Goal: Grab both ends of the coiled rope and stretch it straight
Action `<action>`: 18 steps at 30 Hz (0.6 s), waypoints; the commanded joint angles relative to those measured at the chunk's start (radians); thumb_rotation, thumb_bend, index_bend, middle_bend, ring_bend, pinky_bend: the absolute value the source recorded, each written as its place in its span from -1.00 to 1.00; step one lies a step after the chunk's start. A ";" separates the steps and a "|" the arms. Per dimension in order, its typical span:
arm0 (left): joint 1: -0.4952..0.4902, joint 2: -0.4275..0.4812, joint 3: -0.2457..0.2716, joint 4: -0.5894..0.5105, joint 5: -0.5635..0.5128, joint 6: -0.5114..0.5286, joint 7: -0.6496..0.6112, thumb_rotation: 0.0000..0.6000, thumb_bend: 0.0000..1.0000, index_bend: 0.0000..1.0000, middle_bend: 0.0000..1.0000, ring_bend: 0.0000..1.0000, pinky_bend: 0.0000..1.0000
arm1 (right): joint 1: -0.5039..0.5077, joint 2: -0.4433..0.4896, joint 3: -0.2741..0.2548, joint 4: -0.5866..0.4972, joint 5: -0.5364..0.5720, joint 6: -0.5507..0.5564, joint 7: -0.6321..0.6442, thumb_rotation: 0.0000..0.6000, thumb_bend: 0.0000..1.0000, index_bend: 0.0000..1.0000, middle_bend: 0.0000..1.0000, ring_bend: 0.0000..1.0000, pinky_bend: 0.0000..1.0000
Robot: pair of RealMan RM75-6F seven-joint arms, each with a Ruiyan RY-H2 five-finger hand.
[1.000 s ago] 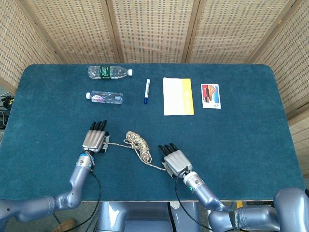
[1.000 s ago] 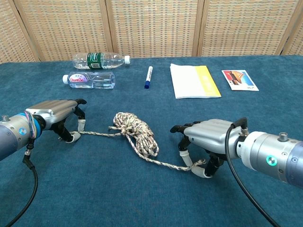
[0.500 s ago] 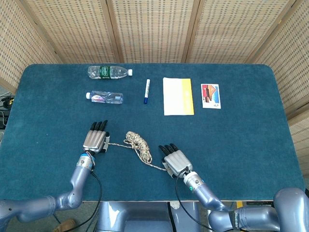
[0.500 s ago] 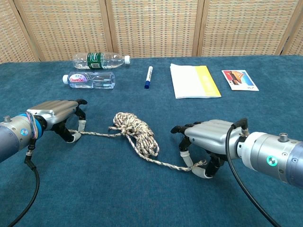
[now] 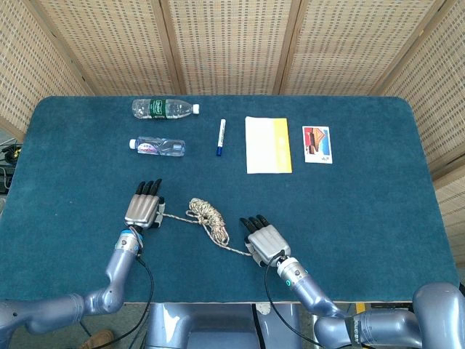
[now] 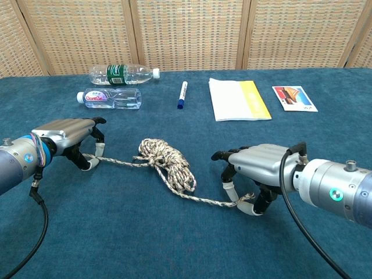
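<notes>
A speckled beige rope (image 6: 167, 161) lies coiled in a loose bundle (image 5: 208, 214) near the table's front, with one strand running out to each side. My left hand (image 6: 68, 138) (image 5: 145, 205) pinches the left end just off the cloth. My right hand (image 6: 254, 173) (image 5: 264, 240) pinches the right end, which trails from the coil to its fingertips. The right strand still lies in a slack curve, and the coil is still wound.
At the back of the blue table (image 5: 363, 196) lie two plastic bottles (image 5: 163, 109) (image 5: 157, 146), a blue marker (image 5: 221, 137), a white and yellow booklet (image 5: 267, 144) and a picture card (image 5: 317, 144). Wicker screens stand behind the table.
Both hands have barely moved with the rope ends. The strands lie much as before.
</notes>
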 commanded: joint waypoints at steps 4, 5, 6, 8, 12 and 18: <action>-0.002 0.047 -0.020 -0.034 0.021 0.023 -0.008 1.00 -0.01 0.50 -1.00 -1.00 -1.00 | -0.014 0.051 0.017 -0.023 -0.018 0.033 0.016 1.00 -0.08 0.26 -1.00 -1.00 -1.00; -0.002 0.055 -0.023 -0.041 0.024 0.025 -0.008 1.00 -0.01 0.50 -1.00 -1.00 -1.00 | -0.017 0.061 0.020 -0.028 -0.019 0.039 0.019 1.00 -0.08 0.26 -1.00 -1.00 -1.00; -0.003 0.063 -0.025 -0.049 0.027 0.026 -0.009 1.00 -0.01 0.51 -1.00 -1.00 -1.00 | -0.021 0.073 0.023 -0.033 -0.019 0.044 0.023 1.00 -0.08 0.26 -1.00 -1.00 -1.00; -0.003 0.079 -0.027 -0.065 0.033 0.027 -0.012 1.00 -0.01 0.51 -1.00 -1.00 -1.00 | -0.028 0.097 0.026 -0.042 -0.019 0.053 0.030 1.00 -0.08 0.26 -1.00 -1.00 -1.00; -0.003 0.099 -0.025 -0.089 0.045 0.032 -0.014 1.00 0.00 0.52 -1.00 -1.00 -1.00 | -0.043 0.136 0.027 -0.054 -0.021 0.065 0.046 1.00 -0.08 0.26 -1.00 -1.00 -1.00; 0.001 0.130 -0.013 -0.134 0.061 0.054 0.006 1.00 0.00 0.52 -1.00 -1.00 -1.00 | -0.082 0.215 0.031 -0.056 -0.028 0.092 0.098 1.00 -0.08 0.26 -1.00 -1.00 -1.00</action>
